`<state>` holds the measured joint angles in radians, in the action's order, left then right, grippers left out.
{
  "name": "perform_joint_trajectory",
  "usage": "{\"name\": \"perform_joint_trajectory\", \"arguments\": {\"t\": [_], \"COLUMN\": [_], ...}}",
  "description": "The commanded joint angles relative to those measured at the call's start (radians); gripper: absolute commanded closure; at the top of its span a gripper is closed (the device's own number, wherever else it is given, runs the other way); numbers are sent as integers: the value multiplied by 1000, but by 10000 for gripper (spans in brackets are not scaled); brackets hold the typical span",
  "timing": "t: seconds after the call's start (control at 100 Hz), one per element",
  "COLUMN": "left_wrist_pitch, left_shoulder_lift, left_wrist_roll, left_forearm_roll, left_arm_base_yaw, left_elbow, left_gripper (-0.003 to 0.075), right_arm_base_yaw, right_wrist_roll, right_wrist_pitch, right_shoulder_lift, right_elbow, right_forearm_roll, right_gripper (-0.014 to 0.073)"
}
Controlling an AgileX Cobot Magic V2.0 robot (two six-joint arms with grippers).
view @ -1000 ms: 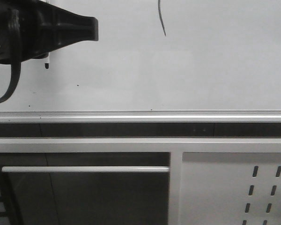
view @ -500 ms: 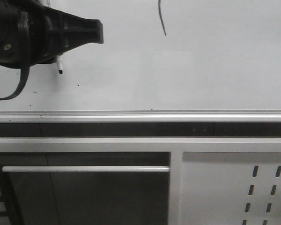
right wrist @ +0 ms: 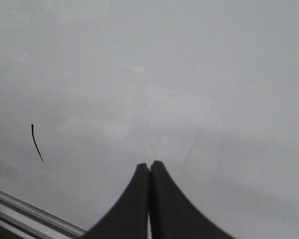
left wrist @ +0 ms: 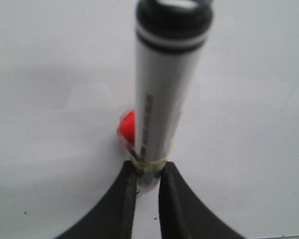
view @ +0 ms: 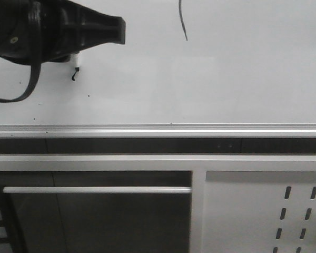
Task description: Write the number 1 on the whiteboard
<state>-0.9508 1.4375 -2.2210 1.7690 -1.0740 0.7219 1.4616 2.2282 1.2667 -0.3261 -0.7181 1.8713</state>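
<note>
Left gripper [left wrist: 147,181] clamps a marker [left wrist: 164,89], tip apparently touching the whiteboard [view: 226,79]. The number 1 [view: 183,21] is only a short slanted stroke under the marker tip. Right gripper [right wrist: 149,172] fingers pressed together, empty.

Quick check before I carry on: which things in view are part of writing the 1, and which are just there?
Part of the job:
- whiteboard
- black marker stroke already on it
- marker, clamped in the left gripper

Just there:
- right gripper, shut and empty
- slotted white panel
- silver rail
</note>
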Motion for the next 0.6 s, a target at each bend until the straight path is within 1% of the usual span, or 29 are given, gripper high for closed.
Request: {"name": "perform_joint_trajectory", "arguments": {"t": [0.0, 0.06, 0.14, 0.31, 0.45, 0.59], "left_wrist_pitch": [-71, -43, 47, 152, 291, 364], "left_shoulder_lift": [-53, -65, -85, -101, -114, -114], "left_wrist_roll": [17, 17, 17, 17, -29, -39], "left_forearm_roll": [92, 92, 92, 92, 92, 92], "left_arm_base_yaw": [-21, -27, -27, -11, 43, 113], "left_elbow": [32, 32, 32, 32, 32, 32], "left_gripper": [737, 737, 738, 738, 738, 738], "right_arm_base_yaw": [-2, -2, -2, -2, -2, -2], "right_wrist_roll": [10, 10, 10, 10, 10, 10], "right_wrist_pitch": [51, 51, 51, 51, 51, 51], "right_shoulder_lift": [-10, -10, -10, -10, -10, -10], "right_elbow": [-31, -31, -31, -31, -31, -31], "right_forearm_roll": [-16, -16, -16, -16, -16, -16], "right_gripper": [664, 664, 664, 664, 664, 664]}}
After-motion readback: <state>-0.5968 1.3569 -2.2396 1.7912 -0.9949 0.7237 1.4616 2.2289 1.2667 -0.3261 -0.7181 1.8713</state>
